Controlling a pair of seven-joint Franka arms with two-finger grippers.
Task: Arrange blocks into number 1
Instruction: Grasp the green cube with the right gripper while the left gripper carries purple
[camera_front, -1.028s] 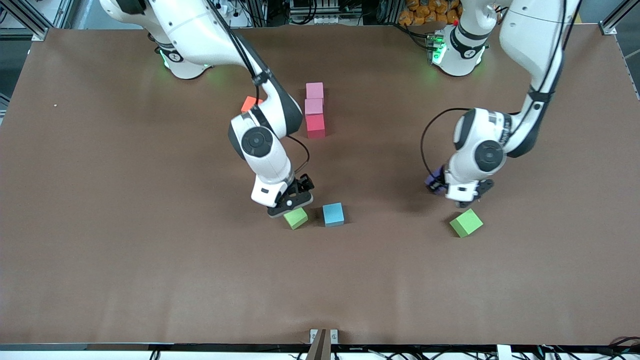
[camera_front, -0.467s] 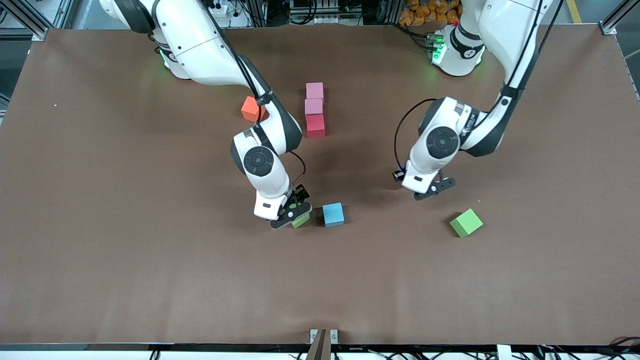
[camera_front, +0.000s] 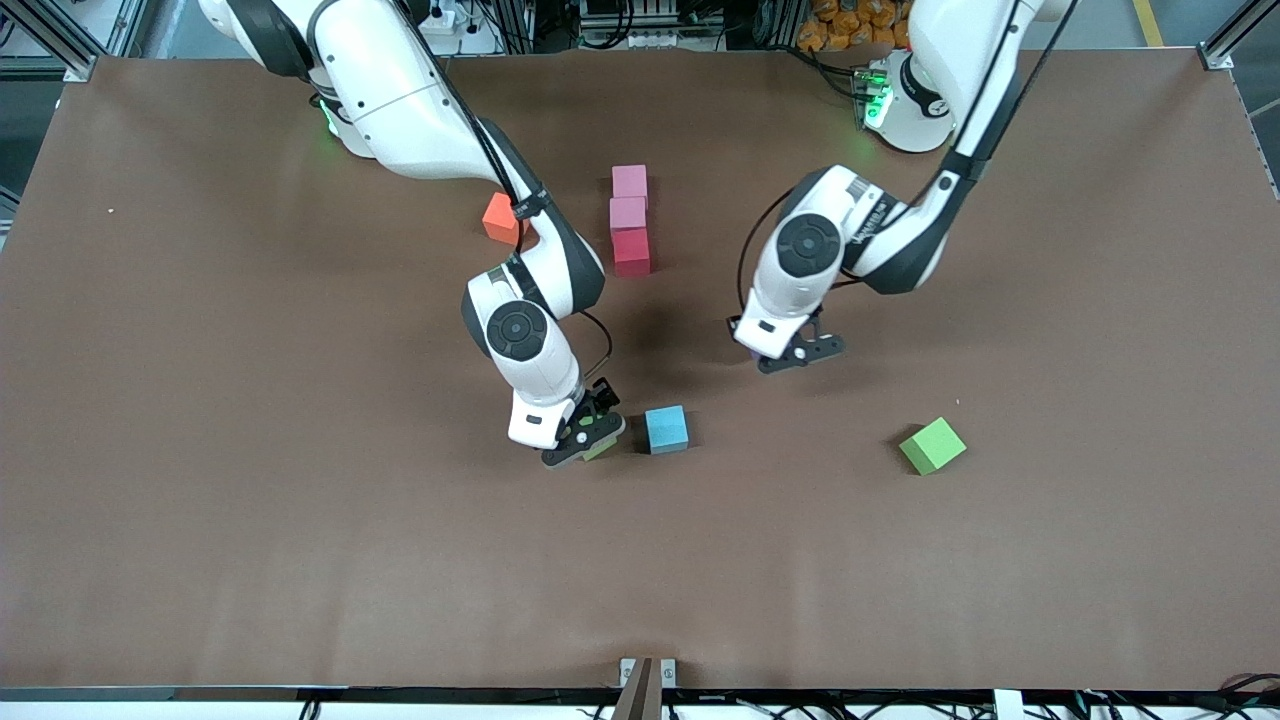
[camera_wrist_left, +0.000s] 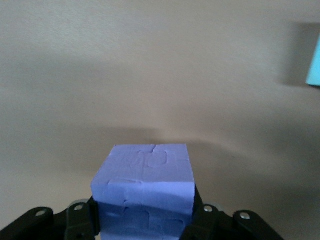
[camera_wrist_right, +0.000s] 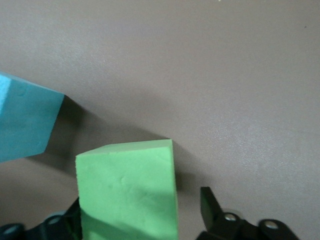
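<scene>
**Both hands at blocks: 1 carried, 1 straddled**

The right hand (camera_front: 590, 435) is down on the tabletop (camera_front: 300, 560), near its middle, with its fingers spread around a green block (camera_wrist_right: 127, 192). In the right wrist view the block sits between them, with a visible gap between its side and 1 finger (camera_wrist_right: 210, 205). The light blue block (camera_front: 666, 429) lies just beside this green block, toward the left arm's end, apart from it.

The left hand (camera_front: 790, 355) hangs over bare tabletop, pinching the purple block (camera_wrist_left: 145, 195) between pressed fingers. The left wrist view shows the cube upright in the grip, its top face dented.

3 blocks form a column nearer the robots' edge: the farther pink block (camera_front: 629, 182), then the nearer pink block (camera_front: 627, 213), which touches the red block (camera_front: 631, 251) on its camera-facing side. The orange block (camera_front: 498, 217) lies beside the column toward the right arm's end, partly covered by the right arm. The other green block (camera_front: 932, 446) lies alone and turned askew toward the left arm's end, well apart from both hands.

From the front, the right hand covers nearly all of the green block, and only a sliver of purple shows at the left hand. The right wrist view cuts off the light blue block and hides the second finger's contact.
</scene>
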